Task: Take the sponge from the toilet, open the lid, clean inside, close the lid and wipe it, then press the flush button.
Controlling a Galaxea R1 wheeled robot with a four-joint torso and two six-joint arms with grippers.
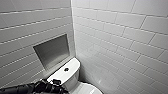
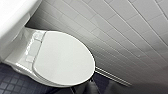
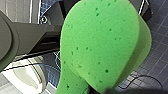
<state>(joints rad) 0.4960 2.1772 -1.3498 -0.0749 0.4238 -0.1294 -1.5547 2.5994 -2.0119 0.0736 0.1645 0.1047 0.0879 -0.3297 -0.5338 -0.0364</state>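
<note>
Green foam is crowding the right wrist view. The sponge (image 3: 100, 42) is sitting right up against the camera, with its speckled broad face turned to the lens. Its narrower part is running down to the right gripper (image 3: 101, 90), which is clamping it at that end. The gripper is holding it clear of the dark tiled floor (image 3: 157, 57), where a thin cable (image 3: 140, 77) is lying behind it.

In the head view the left arm (image 1: 27, 88) is reaching in low from the left, stretched almost level. The left gripper (image 1: 55, 82) is hanging just beside the near corner of the tank (image 1: 73, 64); whether it is open or closed I cannot tell. The toilet (image 1: 73, 79) is standing in the corner of white tiled walls (image 1: 120, 37), below a recessed niche (image 1: 52, 51). The flush button (image 1: 66, 69) is showing dark on the tank's top.

The left wrist camera is looking down on the lid (image 2: 62, 60), which is lying shut over the bowl, glossy and bare.
</note>
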